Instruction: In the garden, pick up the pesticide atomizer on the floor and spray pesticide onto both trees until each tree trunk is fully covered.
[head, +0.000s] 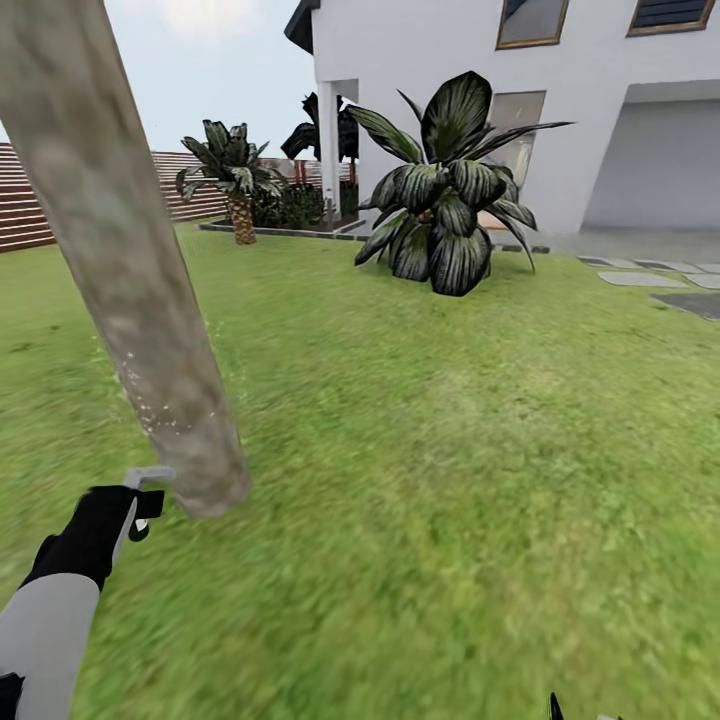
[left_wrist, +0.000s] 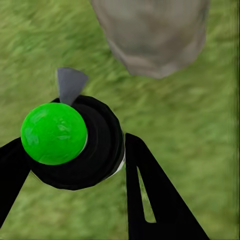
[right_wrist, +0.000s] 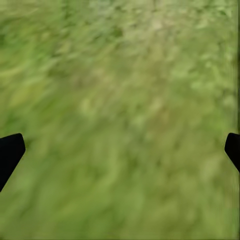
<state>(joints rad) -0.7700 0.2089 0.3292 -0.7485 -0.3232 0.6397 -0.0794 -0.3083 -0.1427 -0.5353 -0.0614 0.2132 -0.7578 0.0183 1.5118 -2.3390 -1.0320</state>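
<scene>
A thick trunk of mottled grey-beige bark rises from the grass lawn at the left of the head view, slanting in the picture. Pale specks dot its lower part. My left gripper is shut on the pesticide atomizer, just beside the trunk's base. In the left wrist view the atomizer has a green round top, a black body and a grey nozzle aimed at the trunk. My right gripper hangs open over grass, with a fingertip at the head view's bottom edge.
A large broad-leaved bush and a small palm stand ahead, before a white house. The brown slatted fence runs at the far left. Paving stones lie at the right. Open grass spreads to the right of the trunk.
</scene>
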